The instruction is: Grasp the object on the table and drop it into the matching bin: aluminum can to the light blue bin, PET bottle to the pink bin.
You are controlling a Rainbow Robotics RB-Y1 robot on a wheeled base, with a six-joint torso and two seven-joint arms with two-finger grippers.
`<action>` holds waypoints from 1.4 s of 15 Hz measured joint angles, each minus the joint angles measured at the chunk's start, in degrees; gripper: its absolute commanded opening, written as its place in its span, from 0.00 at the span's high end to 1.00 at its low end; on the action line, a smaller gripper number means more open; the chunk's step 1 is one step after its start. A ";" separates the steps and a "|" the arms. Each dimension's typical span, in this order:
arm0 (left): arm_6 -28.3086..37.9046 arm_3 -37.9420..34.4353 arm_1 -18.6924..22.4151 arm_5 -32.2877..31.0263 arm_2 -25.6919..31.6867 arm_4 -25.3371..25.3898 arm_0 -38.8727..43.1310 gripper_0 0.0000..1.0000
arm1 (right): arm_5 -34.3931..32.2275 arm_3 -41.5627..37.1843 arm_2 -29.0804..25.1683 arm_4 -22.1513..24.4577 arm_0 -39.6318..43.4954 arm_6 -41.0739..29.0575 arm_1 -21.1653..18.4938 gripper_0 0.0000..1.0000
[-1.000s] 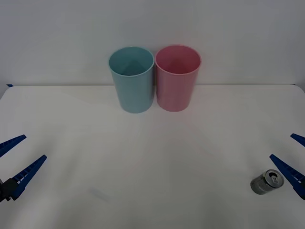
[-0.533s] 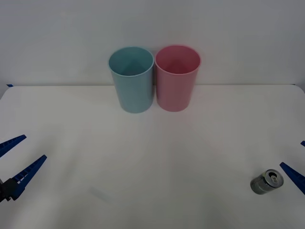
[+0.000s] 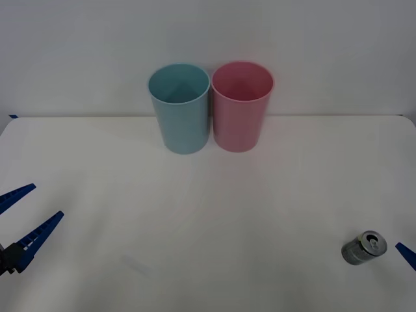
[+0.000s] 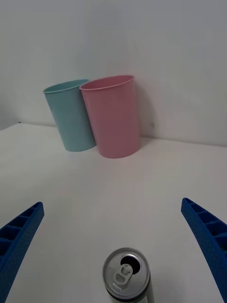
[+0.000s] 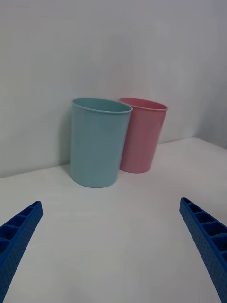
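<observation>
- Near the right front corner of the table (image 3: 208, 214), the can (image 3: 364, 247) stands upright, silver top and pull-tab facing up, well apart from both bins. Nothing touches it.
- Right gripper (image 4: 113, 246) hangs well above the table, to the right of the can, fingers spread wide. From its wrist camera the can (image 4: 126, 277) lies centred between the two blue fingers (image 4: 19, 236), low and close. Judgement: this lineup is deliberate, but the gripper must first come down to put one finger on each side of the can's wall.
- From the front camera just one blue fingertip (image 3: 406, 255) of that gripper is seen, at the frame's right edge, just beside the can and not touching it.
- Light blue bin (image 3: 179, 108) and pink bin (image 3: 242, 106) stand upright at the far middle of the table, side by side, touching or nearly so; light blue is on the robot's left. Open rims face up, ready to take a drop.
- Left gripper (image 3: 19, 224) hangs over the left front of the table, fingers wide, holding nothing. Judgement: idle, since the can is on the other side.
- Step in hand, as I read it: the right gripper is drawing back from the can, before any grasp. The can is metal, so its place is the light blue bin, the farther of the two from the right arm.
- Risk: the can is short and light; a finger clipping it could tip or roll it.
</observation>
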 measured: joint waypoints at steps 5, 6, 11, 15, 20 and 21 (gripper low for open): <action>0.00 0.00 0.00 0.00 0.00 0.00 0.00 0.00 | -0.79 0.14 -0.71 -0.23 4.90 1.39 0.01 0.00; 0.00 0.00 0.00 0.00 0.00 0.00 0.00 0.00 | -1.56 0.64 -0.86 -0.29 5.77 1.58 0.03 0.00; 0.00 0.00 0.00 0.00 0.00 0.00 0.00 0.00 | -7.05 7.87 -1.91 -0.36 6.13 3.35 -0.01 0.00; 0.00 0.00 0.00 0.00 0.00 0.00 0.00 0.00 | -8.61 11.51 -1.98 -0.35 6.52 5.65 -0.01 0.00; 0.00 0.00 0.00 0.00 0.00 0.00 0.00 0.00 | -8.96 15.81 -1.10 -1.42 6.41 13.00 0.05 0.00; 0.00 0.00 0.00 0.00 0.00 0.00 0.00 0.00 | -8.93 16.74 -0.74 -1.89 6.27 14.53 0.06 0.00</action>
